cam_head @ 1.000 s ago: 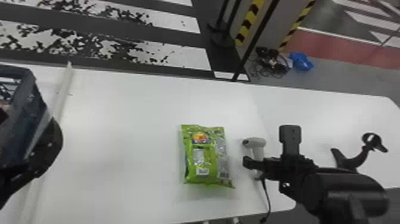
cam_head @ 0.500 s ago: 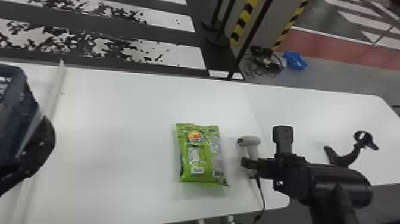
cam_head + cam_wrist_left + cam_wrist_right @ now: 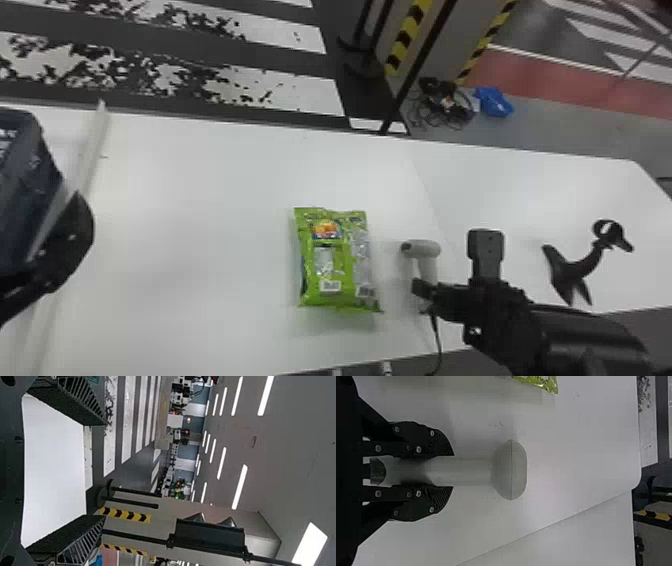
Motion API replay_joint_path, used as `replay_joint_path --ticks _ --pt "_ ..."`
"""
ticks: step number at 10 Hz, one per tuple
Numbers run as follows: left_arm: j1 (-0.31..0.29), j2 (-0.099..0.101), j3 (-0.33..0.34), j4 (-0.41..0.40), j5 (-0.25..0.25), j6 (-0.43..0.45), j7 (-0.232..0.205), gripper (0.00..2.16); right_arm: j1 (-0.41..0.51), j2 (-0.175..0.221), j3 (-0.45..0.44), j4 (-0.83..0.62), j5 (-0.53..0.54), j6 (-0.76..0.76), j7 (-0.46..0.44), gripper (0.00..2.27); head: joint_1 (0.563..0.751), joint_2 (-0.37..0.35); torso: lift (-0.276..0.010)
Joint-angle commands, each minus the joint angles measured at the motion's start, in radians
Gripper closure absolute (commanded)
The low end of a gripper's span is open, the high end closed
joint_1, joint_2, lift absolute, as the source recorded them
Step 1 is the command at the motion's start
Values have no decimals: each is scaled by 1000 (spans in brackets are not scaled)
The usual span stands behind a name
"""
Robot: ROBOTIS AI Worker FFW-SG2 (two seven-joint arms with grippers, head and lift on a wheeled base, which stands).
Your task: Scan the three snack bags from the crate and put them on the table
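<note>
Fingers: right gripper (image 3: 423,296) clenched around scanner (image 3: 429,248), lower right of centre; left gripper (image 3: 70,245) spread wide, left edge | green snack bag (image 3: 325,272): on table (image 3: 200,250), lower centre, near scanner

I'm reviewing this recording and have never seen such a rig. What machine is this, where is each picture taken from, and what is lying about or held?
This is a robot with two black arms. The head view looks down from its head; each wrist view comes from a camera on that arm, turned sideways. On the white table lies a green snack bag, with a black stand to the far right. The right hand grips the handle of a grey scanner. The left hand is open, beside the blue crate.
</note>
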Motion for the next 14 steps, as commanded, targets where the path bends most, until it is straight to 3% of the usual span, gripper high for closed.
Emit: replay_joint_path --ticks 1,4,9,14 --pt "-10 6 -10 7 1 -1 1 29 74 31 -51 -120 -41 15 -1 2199 695 -350 -94" --pt "-18 6 -13 12 4 -10 1 29 175 109 -128 -320 -138 187 -1 2196 695 -350 -94" --pt "-4 -1 -13 30 8 -65 -4 29 226 117 -146 -464 -300 435 8 2223 695 -284 -94" --pt "4 -3 -13 26 5 -71 -4 29 229 119 -148 -481 -357 454 24 2226 695 -222 -94"
